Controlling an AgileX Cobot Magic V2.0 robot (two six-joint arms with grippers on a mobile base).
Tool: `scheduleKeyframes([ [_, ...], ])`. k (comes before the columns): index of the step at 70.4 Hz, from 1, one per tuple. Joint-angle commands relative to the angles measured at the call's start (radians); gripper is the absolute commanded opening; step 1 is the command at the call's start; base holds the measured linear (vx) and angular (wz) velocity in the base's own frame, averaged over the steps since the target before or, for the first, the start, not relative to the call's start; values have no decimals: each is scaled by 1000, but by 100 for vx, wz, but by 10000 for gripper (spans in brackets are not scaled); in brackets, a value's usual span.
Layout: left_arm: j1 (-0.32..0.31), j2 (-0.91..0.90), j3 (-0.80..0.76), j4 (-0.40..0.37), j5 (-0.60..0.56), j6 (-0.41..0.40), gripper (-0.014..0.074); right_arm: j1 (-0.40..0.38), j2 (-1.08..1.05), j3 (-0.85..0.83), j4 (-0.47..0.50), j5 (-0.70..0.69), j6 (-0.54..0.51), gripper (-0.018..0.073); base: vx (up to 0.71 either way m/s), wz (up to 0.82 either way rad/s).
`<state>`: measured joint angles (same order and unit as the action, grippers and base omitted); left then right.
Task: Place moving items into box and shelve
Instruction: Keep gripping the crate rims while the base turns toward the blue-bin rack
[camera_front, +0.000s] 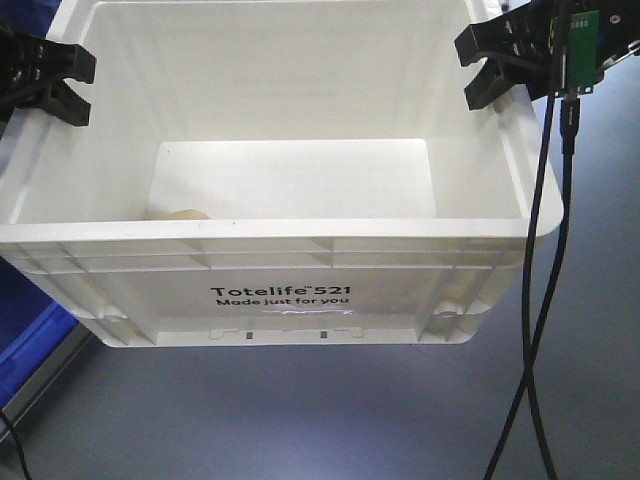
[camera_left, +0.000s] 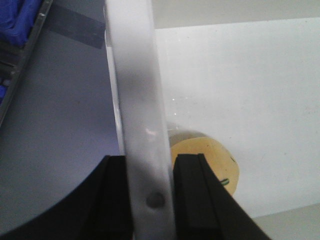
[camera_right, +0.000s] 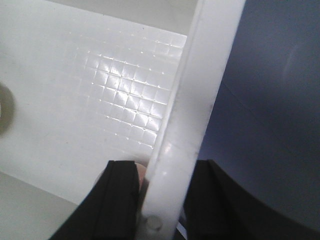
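Note:
A white Totelife box (camera_front: 290, 295) fills the front view. Its left rim (camera_left: 137, 100) runs between my left gripper's (camera_front: 80, 88) jaws, which press on it from both sides in the left wrist view (camera_left: 150, 200). My right gripper (camera_front: 475, 70) clamps the right rim (camera_right: 200, 85) the same way in the right wrist view (camera_right: 162, 200). A round yellowish item (camera_front: 180, 213) lies on the box floor by the near left wall; it also shows in the left wrist view (camera_left: 210, 160). A greyish ring (camera_right: 4, 107) shows at the right wrist view's left edge.
A dark grey floor lies under and in front of the box. A blue object (camera_front: 30, 340) sits at the lower left, on a rack with a metal edge. A black cable (camera_front: 545, 250) hangs down from the right arm past the box's right corner.

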<state>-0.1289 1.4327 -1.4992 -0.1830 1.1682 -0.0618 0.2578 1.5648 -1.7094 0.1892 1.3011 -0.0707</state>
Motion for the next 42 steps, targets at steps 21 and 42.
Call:
scheduleKeyframes([
  [21,-6,-47,-44,-59,-105,6,-17,5,-60,-38,87,-22,-37,-12,17,65],
  [42,-6,-47,-44,-59,-105,6,-17,5,-60,-38,87,-22,-37,-12,11,48],
])
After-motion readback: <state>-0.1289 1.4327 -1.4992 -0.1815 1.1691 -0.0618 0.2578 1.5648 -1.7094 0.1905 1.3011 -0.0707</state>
